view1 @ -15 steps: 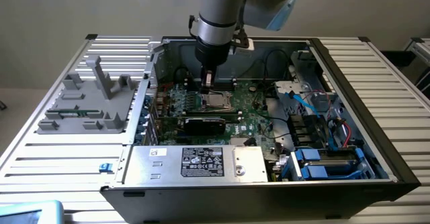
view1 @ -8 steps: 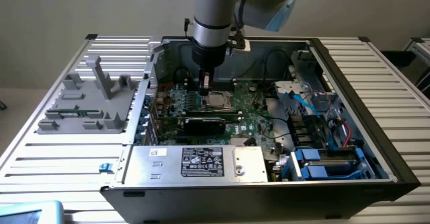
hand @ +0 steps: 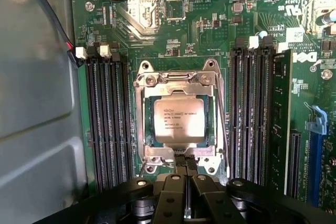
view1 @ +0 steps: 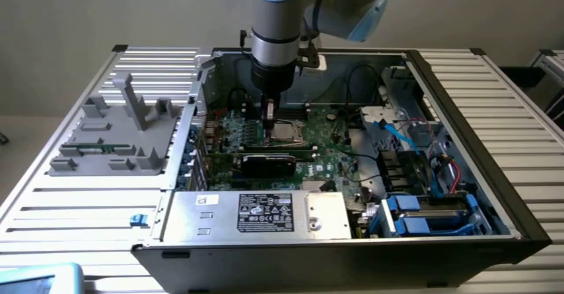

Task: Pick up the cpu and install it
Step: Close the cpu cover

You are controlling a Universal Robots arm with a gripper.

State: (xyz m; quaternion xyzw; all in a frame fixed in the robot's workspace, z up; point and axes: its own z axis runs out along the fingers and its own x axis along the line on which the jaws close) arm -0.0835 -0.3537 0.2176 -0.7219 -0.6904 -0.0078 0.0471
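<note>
The cpu [hand: 178, 120] lay flat inside the socket's metal frame [hand: 178, 80], silver top up; its print was too small to read. The tool [hand: 186, 179] had its fingers pressed together, gripping nothing, with the tips just beside the frame's edge. Its dark body hid part of the motherboard [hand: 173, 35] beneath. In the upper centre of the exterior view, the arm [view1: 275, 16] was cut off by the frame's top edge. It reached down into the open computer case [view1: 308, 264] on the slatted desk [view1: 502, 102], where the tool's tips were hard to tell from the board. A green memory stick [hand: 282, 124] stood in a slot near the socket.
</note>
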